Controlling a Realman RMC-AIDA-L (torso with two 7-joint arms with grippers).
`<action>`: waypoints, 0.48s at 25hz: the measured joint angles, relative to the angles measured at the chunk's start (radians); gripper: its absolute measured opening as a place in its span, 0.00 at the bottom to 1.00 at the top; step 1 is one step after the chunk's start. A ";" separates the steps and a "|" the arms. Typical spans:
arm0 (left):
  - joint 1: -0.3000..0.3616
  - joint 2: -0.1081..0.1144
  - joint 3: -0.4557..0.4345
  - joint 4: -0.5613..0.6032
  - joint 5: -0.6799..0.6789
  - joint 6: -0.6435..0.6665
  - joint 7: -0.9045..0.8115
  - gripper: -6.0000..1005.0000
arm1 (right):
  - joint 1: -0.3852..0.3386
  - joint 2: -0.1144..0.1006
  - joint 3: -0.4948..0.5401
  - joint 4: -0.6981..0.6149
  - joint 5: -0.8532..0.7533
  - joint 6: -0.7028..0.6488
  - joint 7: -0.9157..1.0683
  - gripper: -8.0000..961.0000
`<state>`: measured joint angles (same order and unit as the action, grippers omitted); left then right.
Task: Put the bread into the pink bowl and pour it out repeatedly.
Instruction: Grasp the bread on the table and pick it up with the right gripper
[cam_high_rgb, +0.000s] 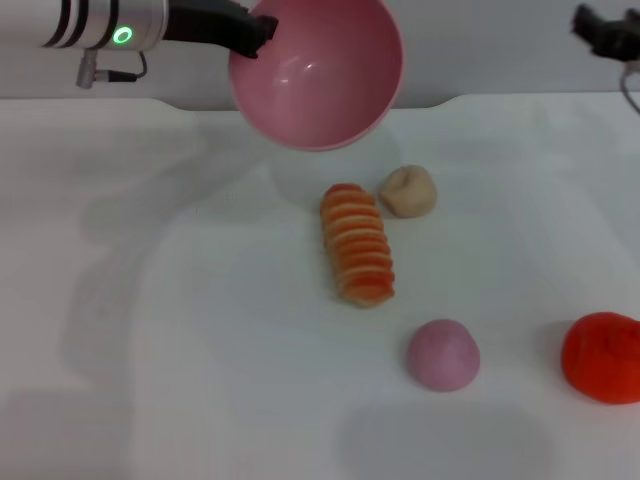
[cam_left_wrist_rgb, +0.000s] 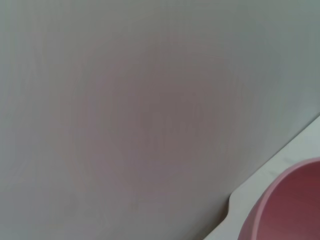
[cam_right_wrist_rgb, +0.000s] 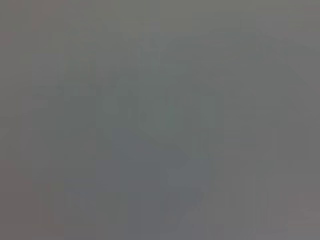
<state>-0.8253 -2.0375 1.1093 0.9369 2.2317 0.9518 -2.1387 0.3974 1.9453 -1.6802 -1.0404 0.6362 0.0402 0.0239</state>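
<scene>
The pink bowl (cam_high_rgb: 318, 72) hangs in the air at the back of the table, tipped on its side with its empty inside facing me. My left gripper (cam_high_rgb: 250, 32) is shut on its left rim. A slice of the bowl's rim (cam_left_wrist_rgb: 287, 207) shows in the left wrist view. The bread (cam_high_rgb: 356, 243), striped orange and cream, lies on the white table below and in front of the bowl. My right gripper (cam_high_rgb: 605, 30) is moving high at the far right; its wrist view shows only grey.
A small beige bun (cam_high_rgb: 408, 190) sits just right of the bread's far end. A pink dome-shaped lump (cam_high_rgb: 443, 354) lies nearer the front, and a red lump (cam_high_rgb: 602, 356) at the right edge. The table's back edge (cam_high_rgb: 520, 97) meets a grey wall.
</scene>
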 joint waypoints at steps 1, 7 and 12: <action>0.001 0.000 -0.001 0.000 0.006 0.002 -0.003 0.05 | 0.023 -0.009 0.004 -0.009 0.001 0.069 -0.010 0.65; 0.005 0.011 -0.006 -0.002 0.051 0.016 -0.028 0.05 | 0.105 -0.003 0.093 -0.106 0.175 0.497 -0.316 0.65; 0.018 0.025 -0.044 0.008 0.068 0.039 -0.037 0.05 | 0.187 0.061 0.299 -0.126 0.262 0.920 -0.524 0.64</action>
<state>-0.8077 -2.0125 1.0651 0.9451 2.3000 0.9905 -2.1755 0.5839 2.0066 -1.3815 -1.1667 0.8979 0.9598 -0.5005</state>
